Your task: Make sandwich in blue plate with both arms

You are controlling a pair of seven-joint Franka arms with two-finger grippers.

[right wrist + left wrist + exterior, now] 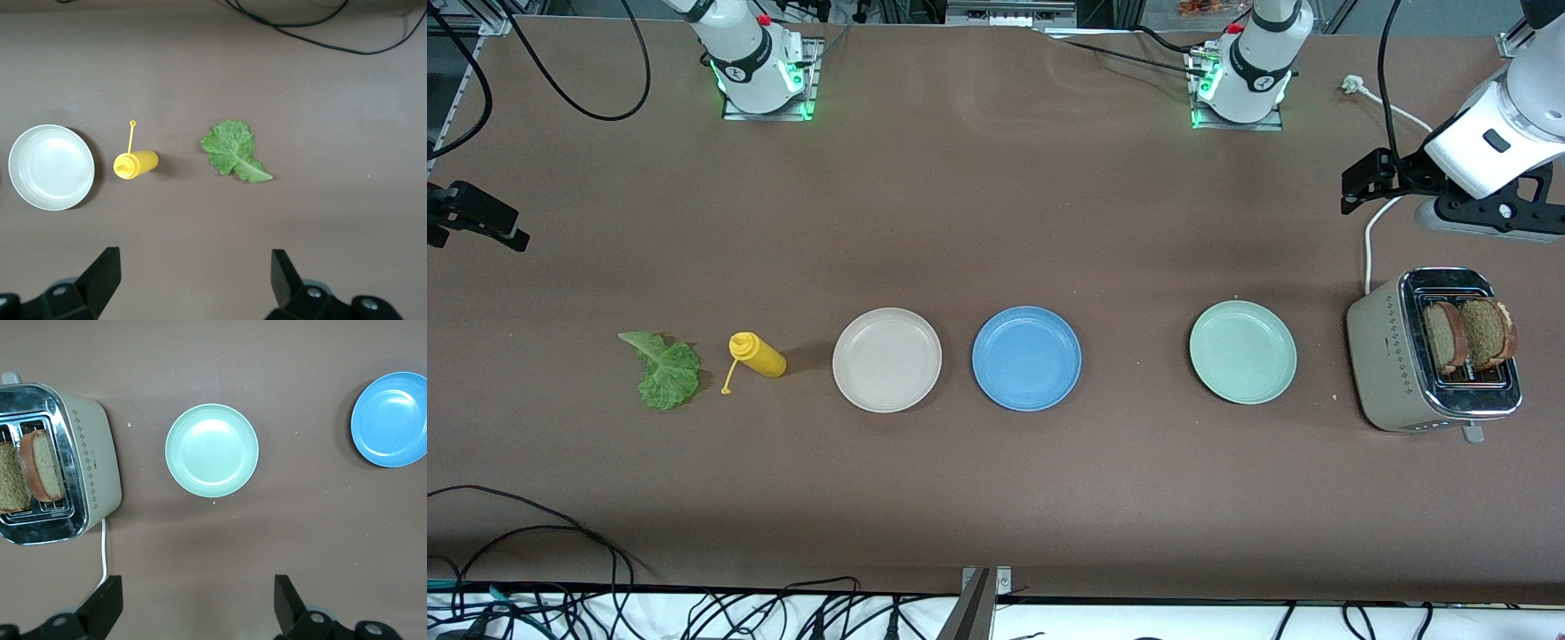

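Start state, nothing assembled. The blue plate [1026, 357] sits bare mid-counter, between the beige plate [887, 359] and the pale green plate [1242, 351].

Both bread slices [1467, 334] stand upright in the toaster [1392, 360] at the left arm's end of the counter. The left pincer [197, 603] hangs above the counter beside the toaster, fingers spread wide, holding nothing.

The lettuce leaf [665, 372] lies flat at the right arm's end, just beside the yellow squeeze bottle [758, 355]. The right pincer [193, 280] hovers near that end, fingers likewise wide apart and empty.

Judgement: bread falls to the left arm, lettuce to the right. The slices' flat faces run along the slots, so the fingers should straddle a slice's thickness from above.
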